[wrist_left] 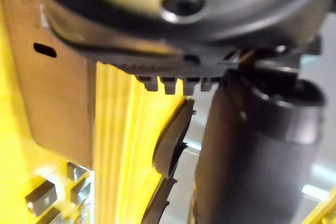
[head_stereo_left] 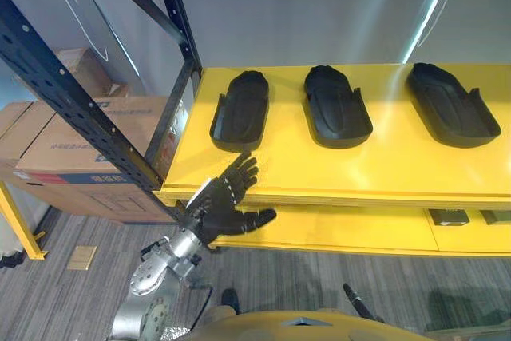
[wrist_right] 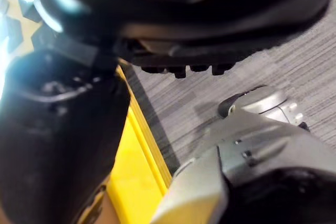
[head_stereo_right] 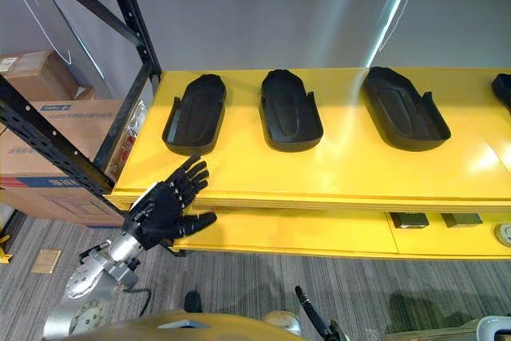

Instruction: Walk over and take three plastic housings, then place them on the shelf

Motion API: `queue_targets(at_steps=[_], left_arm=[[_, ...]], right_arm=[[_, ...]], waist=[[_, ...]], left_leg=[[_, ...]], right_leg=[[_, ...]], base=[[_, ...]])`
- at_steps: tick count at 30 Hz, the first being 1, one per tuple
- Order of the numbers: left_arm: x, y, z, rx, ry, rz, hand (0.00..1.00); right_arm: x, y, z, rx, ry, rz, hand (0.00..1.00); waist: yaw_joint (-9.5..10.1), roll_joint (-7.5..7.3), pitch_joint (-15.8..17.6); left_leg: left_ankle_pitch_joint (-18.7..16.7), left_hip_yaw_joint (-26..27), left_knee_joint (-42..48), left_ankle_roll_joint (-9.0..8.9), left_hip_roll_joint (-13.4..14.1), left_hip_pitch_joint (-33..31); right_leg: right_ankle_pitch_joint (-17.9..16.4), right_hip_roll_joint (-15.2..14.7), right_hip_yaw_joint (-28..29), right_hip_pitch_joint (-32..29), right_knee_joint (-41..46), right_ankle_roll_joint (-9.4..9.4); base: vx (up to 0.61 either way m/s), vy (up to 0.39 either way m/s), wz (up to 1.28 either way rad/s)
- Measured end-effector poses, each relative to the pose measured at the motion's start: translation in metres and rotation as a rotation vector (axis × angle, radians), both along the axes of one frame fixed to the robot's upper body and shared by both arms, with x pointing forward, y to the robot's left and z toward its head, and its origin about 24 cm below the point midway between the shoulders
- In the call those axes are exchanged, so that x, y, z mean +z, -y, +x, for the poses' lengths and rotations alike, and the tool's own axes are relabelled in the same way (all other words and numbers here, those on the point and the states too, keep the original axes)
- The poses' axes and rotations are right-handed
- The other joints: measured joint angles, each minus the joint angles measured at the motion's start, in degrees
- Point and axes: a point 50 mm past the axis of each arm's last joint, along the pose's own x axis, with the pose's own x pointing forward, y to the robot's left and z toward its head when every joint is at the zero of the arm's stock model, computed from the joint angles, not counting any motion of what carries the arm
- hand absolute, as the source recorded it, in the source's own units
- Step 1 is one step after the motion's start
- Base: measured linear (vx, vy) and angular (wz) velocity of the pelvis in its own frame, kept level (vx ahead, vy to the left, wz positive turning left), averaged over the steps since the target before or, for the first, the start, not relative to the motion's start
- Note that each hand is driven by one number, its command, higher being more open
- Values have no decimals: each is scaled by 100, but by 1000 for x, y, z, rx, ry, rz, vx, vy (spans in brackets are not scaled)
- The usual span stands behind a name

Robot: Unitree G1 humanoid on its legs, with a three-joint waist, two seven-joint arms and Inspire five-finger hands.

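Note:
Three black plastic housings lie in a row on the yellow shelf board [head_stereo_left: 359, 169]: a left one [head_stereo_left: 239, 109], a middle one [head_stereo_left: 337, 105] and a right one [head_stereo_left: 451, 104]. My left hand [head_stereo_left: 223, 201] hovers at the board's front edge, just short of the left housing, fingers spread and straight with nothing in them. The left wrist view shows that housing's edge [wrist_left: 170, 150] past the thumb [wrist_left: 252, 156]. My right hand [wrist_right: 63, 145] hangs low over grey carpet beside a yellow beam [wrist_right: 136, 171], fingers relaxed and holding nothing.
A black steel upright [head_stereo_left: 80, 109] and brace frame the shelf's left end. Cardboard boxes [head_stereo_left: 72, 149] are stacked behind it. Another black housing [head_stereo_right: 503, 89] shows at the far right. Small parts [head_stereo_left: 447, 216] sit on the lower yellow level.

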Motion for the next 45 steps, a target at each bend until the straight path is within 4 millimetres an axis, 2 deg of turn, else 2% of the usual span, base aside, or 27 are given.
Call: queue_targets(at_steps=[5, 8, 9, 13, 18, 20, 27, 33, 36, 38, 41, 45], left_arm=[[6, -11, -5, 14, 4, 45, 100], [8, -18, -1, 110, 8, 59, 100], [10, -24, 1, 191, 27, 55, 100], [21, -33, 9, 356, 116, 7, 100], [47, -30, 33, 420, 298, 69, 100], [56, -29, 42, 442, 347, 92, 100], [62, -25, 54, 431, 362, 97, 100], [78, -23, 98, 414, 330, 111, 100], [97, -23, 122, 440, 328, 52, 100], [120, -20, 138, 435, 381, 9, 100], [147, -18, 150, 415, 448, -31, 100], [178, -14, 157, 384, 499, -98, 100]], right_arm=[[3, 7, 18, 18, 40, -15, 100], [4, 10, 28, 26, 63, -23, 100], [5, 11, 34, 27, 77, -26, 100], [5, 10, 36, 27, 81, -25, 100], [2, 4, 30, 18, 51, -10, 100], [0, 0, 26, 13, 39, -1, 100], [-2, -5, 22, 36, 20, 22, 100], [-1, -8, 30, 91, 41, 32, 100], [1, -4, 33, 93, 51, 25, 100], [1, -3, 32, 82, 41, 31, 100], [0, -3, 30, 77, 29, 40, 100], [0, -4, 28, 70, 20, 47, 100]], waist=[[18, -17, 13], [93, -29, 25], [90, -31, 30], [101, -30, 34], [43, -88, 97], [-49, -139, 129], [-192, -228, 179], [-262, -226, 182], [-388, -200, 186], [-435, -227, 214], [-592, -254, 377], [-728, -187, 511]], left_leg=[[-21, -163, 18, -18, -10, 15], [-22, -219, 18, -19, 4, 29], [-21, -259, 17, -20, 7, 37], [-18, -283, -1, -23, 11, 52], [-18, -258, -6, -28, 20, 52], [-34, -219, -6, -43, 21, 51], [-89, 24, -1, -66, 42, 50], [-94, 290, 14, -74, 134, 181], [-93, 397, 12, -76, 179, 67], [-45, 539, 16, -52, 185, -87], [-3, 606, 8, -25, 166, -112], [57, 725, -4, 3, 162, -166]], right_leg=[[29, 12, -188, 221, -172, 6], [27, 36, -260, 291, -213, 1], [28, 45, -300, 342, -241, -4], [22, 51, -334, 376, -243, -32], [-13, 54, -318, 346, -258, -100], [-12, 55, -283, 331, -266, -101], [95, 69, -87, 258, -368, -68], [149, 148, 82, 245, -378, -154], [245, 184, 278, 12, -347, -158], [375, 194, 468, -218, -346, -134], [455, 176, 555, -302, -341, -115], [533, 176, 708, -457, -313, -68]], base=[[93, -24, 15], [25, -28, 12], [-7, -24, 13], [-43, -9, 6], [-59, 3, -3], [-19, -1, -6], [45, -3, -16], [9, -18, -21], [-74, 5, -29], [-84, 29, -32], [-105, 31, -17], [-91, 19, -16]])
